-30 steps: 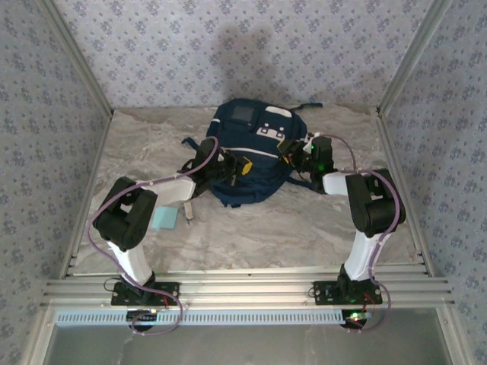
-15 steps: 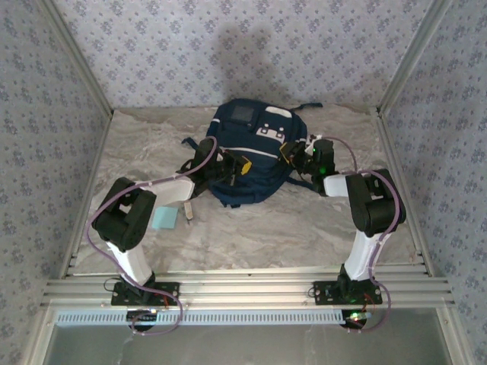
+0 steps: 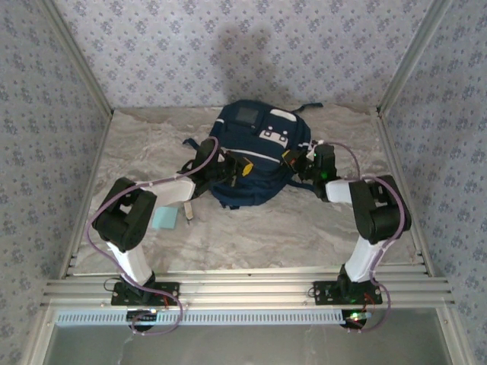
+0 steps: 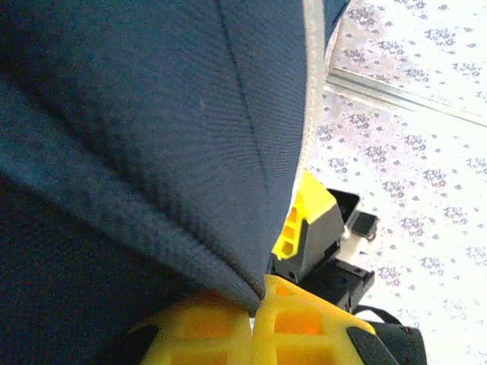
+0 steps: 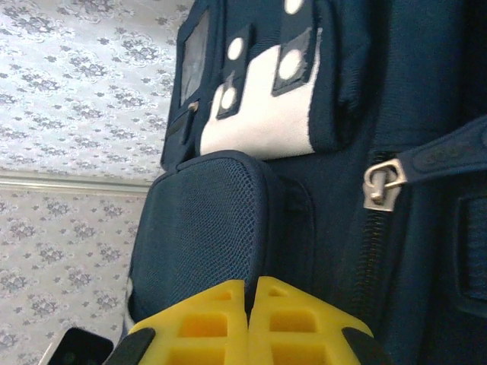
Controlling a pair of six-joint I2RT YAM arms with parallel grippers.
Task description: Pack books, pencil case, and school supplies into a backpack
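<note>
The navy backpack (image 3: 255,152) lies in the middle of the table, its grey patch and white dotted patches facing up. My left gripper (image 3: 242,166) (image 4: 259,300) is at the backpack's left side, shut on a fold of its blue fabric (image 4: 152,114). My right gripper (image 3: 293,157) (image 5: 249,285) is at the right side, shut on the edge of the mesh side pocket (image 5: 205,228). A metal zipper pull (image 5: 383,182) hangs just right of it. The light-blue pad (image 3: 162,219) and the tiny beige block (image 3: 187,216) lie on the table near the left arm. The books and pencil case are out of view.
Wallpapered walls and aluminium posts close in the marble table (image 3: 304,220) on three sides. A ribbed metal rail (image 3: 243,289) runs along the near edge by the arm bases. A dark strap (image 3: 308,106) trails from the backpack's top right.
My right gripper has closed on the backpack's right side and moved slightly right. The backpack's upper part has shifted a little to the right. The left gripper keeps its hold.
</note>
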